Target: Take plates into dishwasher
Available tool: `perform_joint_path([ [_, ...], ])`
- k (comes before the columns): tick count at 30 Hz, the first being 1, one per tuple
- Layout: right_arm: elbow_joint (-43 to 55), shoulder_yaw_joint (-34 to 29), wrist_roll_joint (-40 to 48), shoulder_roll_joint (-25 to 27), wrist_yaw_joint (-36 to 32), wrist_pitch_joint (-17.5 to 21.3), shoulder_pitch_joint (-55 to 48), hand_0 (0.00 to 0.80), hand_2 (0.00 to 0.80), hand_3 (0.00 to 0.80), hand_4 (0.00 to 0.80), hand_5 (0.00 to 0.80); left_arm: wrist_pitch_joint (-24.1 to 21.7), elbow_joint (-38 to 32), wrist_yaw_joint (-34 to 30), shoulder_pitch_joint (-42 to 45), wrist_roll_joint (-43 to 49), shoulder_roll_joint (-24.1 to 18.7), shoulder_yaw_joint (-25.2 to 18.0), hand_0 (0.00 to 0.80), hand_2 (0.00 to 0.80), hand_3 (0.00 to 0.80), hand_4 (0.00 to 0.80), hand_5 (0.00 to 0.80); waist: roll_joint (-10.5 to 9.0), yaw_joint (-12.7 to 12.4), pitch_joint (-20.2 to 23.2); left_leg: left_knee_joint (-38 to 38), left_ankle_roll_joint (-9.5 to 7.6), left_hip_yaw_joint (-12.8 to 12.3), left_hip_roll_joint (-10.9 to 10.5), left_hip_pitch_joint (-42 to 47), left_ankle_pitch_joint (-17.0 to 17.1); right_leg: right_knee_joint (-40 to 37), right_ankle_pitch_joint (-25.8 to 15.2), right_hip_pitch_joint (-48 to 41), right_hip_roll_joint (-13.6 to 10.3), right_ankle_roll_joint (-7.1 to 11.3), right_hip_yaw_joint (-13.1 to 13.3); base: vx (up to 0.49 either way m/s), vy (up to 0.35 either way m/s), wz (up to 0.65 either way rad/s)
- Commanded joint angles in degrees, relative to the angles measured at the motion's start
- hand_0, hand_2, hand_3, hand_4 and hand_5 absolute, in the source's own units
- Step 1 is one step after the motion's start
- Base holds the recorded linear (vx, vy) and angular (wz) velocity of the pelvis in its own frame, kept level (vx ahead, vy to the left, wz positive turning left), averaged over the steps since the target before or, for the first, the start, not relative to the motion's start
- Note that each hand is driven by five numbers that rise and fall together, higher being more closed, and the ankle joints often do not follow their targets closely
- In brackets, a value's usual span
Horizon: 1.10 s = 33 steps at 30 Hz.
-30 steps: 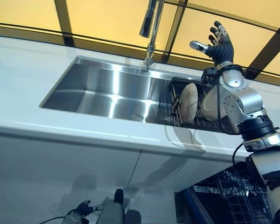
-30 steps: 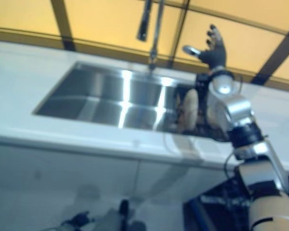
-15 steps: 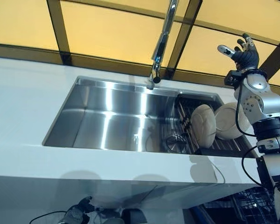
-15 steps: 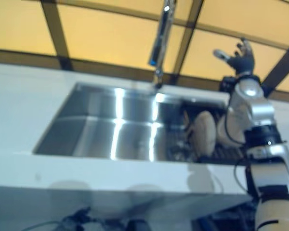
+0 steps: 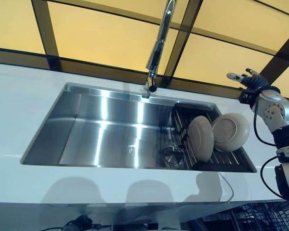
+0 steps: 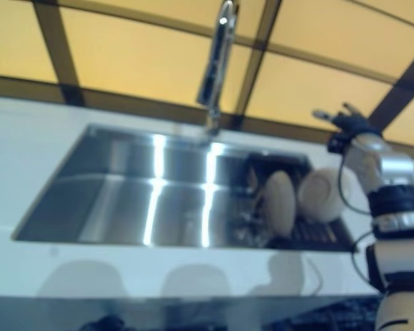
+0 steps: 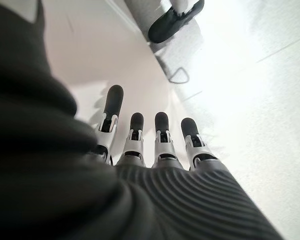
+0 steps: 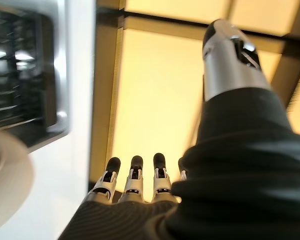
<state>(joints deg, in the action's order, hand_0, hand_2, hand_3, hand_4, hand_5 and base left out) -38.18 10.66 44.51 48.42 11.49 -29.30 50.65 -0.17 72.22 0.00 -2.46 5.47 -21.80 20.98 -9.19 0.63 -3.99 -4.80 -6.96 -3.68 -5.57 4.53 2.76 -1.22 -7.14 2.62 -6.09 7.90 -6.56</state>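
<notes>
Two cream plates stand on edge in a dark rack [image 5: 226,160] at the right end of the steel sink [image 5: 101,130]: one plate [image 5: 201,138] on the left, the other plate [image 5: 230,132] beside it. My right hand [image 5: 248,79] hovers open over the white counter, behind and to the right of the plates, touching nothing. In the right wrist view its fingers [image 8: 135,175] are straight, with one plate's rim [image 8: 5,185] at the edge. My left hand [image 7: 162,135] hangs low in front of the cabinet, fingers straight over the floor.
A tall chrome faucet [image 5: 156,48] rises behind the sink's middle. A white counter [image 5: 19,96] surrounds the sink, with yellow window panes behind. A dishwasher's wire rack [image 5: 262,219] shows at the lower right, below the counter edge.
The camera has tilted, so the whole picture has shifted. My right hand has gone from raised above the rack to the same height out past the plates on the right.
</notes>
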Motion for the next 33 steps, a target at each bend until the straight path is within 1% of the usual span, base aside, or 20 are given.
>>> perform_joint_path([
  [1,-4.1,1.7,-2.1,7.7,-1.6,0.7,6.7,0.000,0.000,0.000,0.000,0.000,-1.0,-1.1,0.1,-4.3,0.0,-0.3,-0.2,0.000,0.000,0.000,0.000,0.000,3.36,-0.2,-0.4,-0.2,5.52,3.4,1.4,1.4,-4.7,4.9,2.5,2.4,3.7,-1.93,2.0,0.082,-0.096,-0.05],
  [2,-5.4,1.8,-2.5,7.9,-1.9,-0.1,7.2,0.000,0.000,0.000,0.000,0.000,-0.9,-1.1,0.1,-4.4,-0.4,-0.4,-0.1,0.000,0.000,0.000,0.000,0.000,3.29,-0.4,-0.3,-0.2,5.50,3.2,1.5,1.4,-4.7,4.3,2.8,1.7,3.8,-2.12,2.1,0.059,-0.074,-0.07],
  [8,-13.4,1.2,-4.5,8.9,-3.5,0.1,8.8,0.000,0.000,0.000,0.000,0.000,-1.7,-1.0,0.1,-4.4,-1.1,0.1,0.6,0.000,0.000,0.000,0.000,0.000,3.06,-1.4,0.2,-0.2,5.54,1.7,2.0,1.3,-4.9,2.6,3.9,-1.0,4.0,-2.55,1.3,0.060,-0.089,-0.08],
  [13,-17.0,0.7,-6.0,9.6,-3.8,-1.0,8.4,0.000,0.000,0.000,0.000,0.000,-2.5,-1.4,0.6,-3.7,-1.2,0.5,1.1,0.000,0.000,0.000,0.000,0.000,3.00,-1.8,0.1,-0.2,5.74,0.9,2.4,1.5,-4.9,1.8,4.3,-2.0,4.3,-2.80,0.7,0.053,-0.080,0.02],
  [17,-19.8,0.5,-7.0,10.1,-5.5,-2.3,8.2,0.000,0.000,0.000,0.000,0.000,-2.3,-1.6,0.9,-3.3,-1.4,0.5,1.2,0.000,0.000,0.000,0.000,0.000,3.01,-2.1,-0.1,-0.2,5.94,0.5,2.5,1.3,-4.7,0.8,4.3,-2.8,4.7,-3.09,0.5,0.039,-0.055,0.05],
  [20,-20.4,0.5,-6.9,10.2,-7.0,-3.0,8.1,0.000,0.000,0.000,0.000,0.000,-2.5,-1.4,1.1,-3.1,-1.4,0.5,1.0,0.000,0.000,0.000,0.000,0.000,2.98,-2.3,-0.2,-0.2,6.04,0.3,2.5,1.1,-4.6,0.5,4.4,-3.0,5.0,-3.25,0.6,0.020,-0.036,0.03],
  [23,-20.3,0.1,-6.1,9.8,-9.6,-2.7,6.9,0.000,0.000,0.000,0.000,0.000,-2.6,-1.3,1.2,-2.9,-1.1,0.5,0.8,0.000,0.000,0.000,0.000,0.000,2.96,-2.3,-0.4,-0.2,6.15,0.1,2.6,0.9,-4.5,0.3,4.6,-3.2,5.2,-3.42,0.5,0.019,-0.041,0.06],
  [27,-19.2,-0.7,-4.7,9.2,-10.5,-2.8,5.4,0.000,0.000,0.000,0.000,0.000,-3.0,-1.5,1.1,-2.5,-0.8,0.5,0.5,0.000,0.000,0.000,0.000,0.000,2.97,-2.3,-0.6,-0.2,6.21,-0.1,2.7,0.8,-4.3,0.3,4.8,-3.5,5.4,-3.58,0.5,0.012,-0.018,0.04],
  [33,-16.7,-2.3,-3.0,7.7,-11.9,-1.6,2.4,0.000,0.000,0.000,0.000,0.000,-3.4,-1.8,1.2,-2.2,-0.7,0.6,0.6,0.000,0.000,0.000,0.000,0.000,3.03,-2.2,-1.0,-0.1,6.32,-0.6,2.9,0.9,-4.3,0.3,5.4,-4.1,5.5,-3.80,0.4,0.000,0.000,0.00],
])
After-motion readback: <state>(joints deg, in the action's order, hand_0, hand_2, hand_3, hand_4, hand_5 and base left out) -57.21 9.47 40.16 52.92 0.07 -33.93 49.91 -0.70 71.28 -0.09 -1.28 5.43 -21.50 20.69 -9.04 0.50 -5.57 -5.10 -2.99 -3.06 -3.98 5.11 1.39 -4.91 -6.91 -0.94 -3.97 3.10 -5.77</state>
